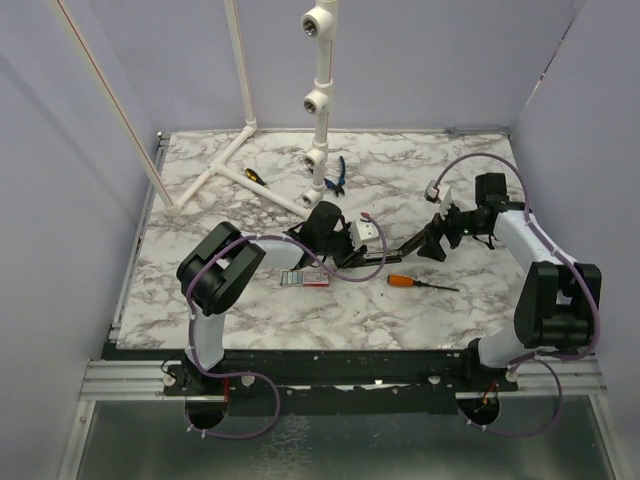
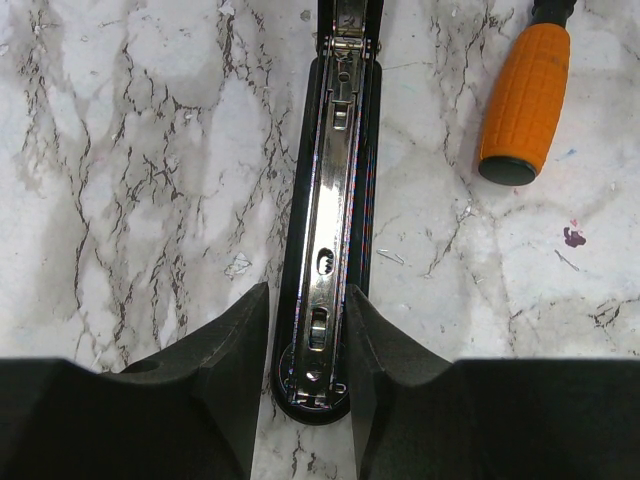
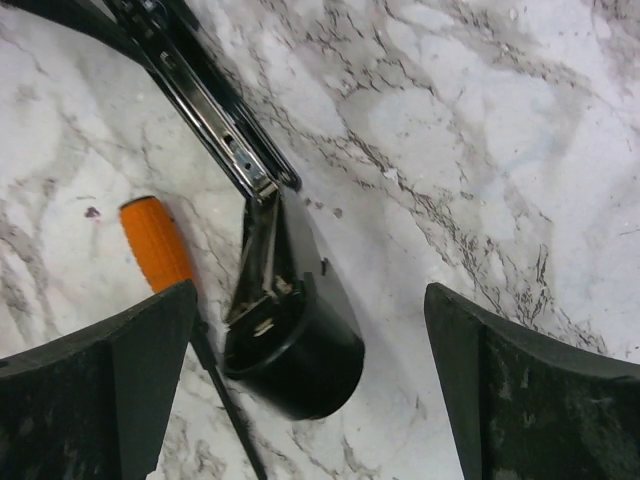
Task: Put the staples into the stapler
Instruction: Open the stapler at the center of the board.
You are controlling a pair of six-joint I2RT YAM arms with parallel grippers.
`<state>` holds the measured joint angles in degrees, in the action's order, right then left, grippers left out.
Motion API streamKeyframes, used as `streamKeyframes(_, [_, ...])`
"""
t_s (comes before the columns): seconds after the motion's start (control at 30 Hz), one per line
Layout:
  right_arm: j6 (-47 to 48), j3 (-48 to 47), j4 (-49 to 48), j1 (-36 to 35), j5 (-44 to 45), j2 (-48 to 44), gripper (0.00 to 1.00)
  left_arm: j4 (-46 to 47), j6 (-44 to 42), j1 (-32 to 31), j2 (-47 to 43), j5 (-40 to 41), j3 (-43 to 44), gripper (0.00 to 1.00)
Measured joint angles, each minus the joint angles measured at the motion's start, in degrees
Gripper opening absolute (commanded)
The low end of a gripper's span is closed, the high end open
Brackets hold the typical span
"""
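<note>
The black stapler (image 1: 405,246) lies opened flat on the marble table. Its shiny metal channel (image 2: 335,200) faces up. My left gripper (image 2: 308,300) is over the channel's front end, and its two dark fingers lie against the stapler's long sides. The hinged top cover (image 3: 290,330) is folded out towards my right gripper (image 3: 310,290), which hangs open over it, both fingers well clear. The staples' white box with red marking (image 1: 312,279) rests on the table to the left of the arms' meeting point, untouched. No loose staple strip shows.
An orange-handled screwdriver (image 1: 420,284) lies just in front of the stapler, its handle (image 2: 525,100) close to the hinge. White pipe pieces (image 1: 320,90) stand at the back. Blue-handled pliers (image 1: 335,176) and a small yellow screwdriver (image 1: 255,175) lie beside them.
</note>
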<state>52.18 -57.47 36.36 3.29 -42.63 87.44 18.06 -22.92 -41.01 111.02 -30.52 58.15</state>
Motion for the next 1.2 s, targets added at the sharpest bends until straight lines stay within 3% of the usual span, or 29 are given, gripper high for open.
streamKeyframes(0.2, [-8.96, -0.96, -0.76, -0.02, -2.69, -4.07, 1.0, 0.07, 0.17, 0.0, 0.0, 0.13, 0.0, 0.36])
streamKeyframes(0.53, [-20.72, -3.37, -4.0, 0.0, 0.44, -2.32, 0.99, 0.28, 0.22, -0.26, 0.0, 0.15, -0.13, 0.36])
streamKeyframes(1.2, [-18.6, -5.25, -2.34, 8.81, 0.5, 10.47, 0.97, 1.75, -0.22, -0.37, 0.0, 0.68, -0.85, 0.36])
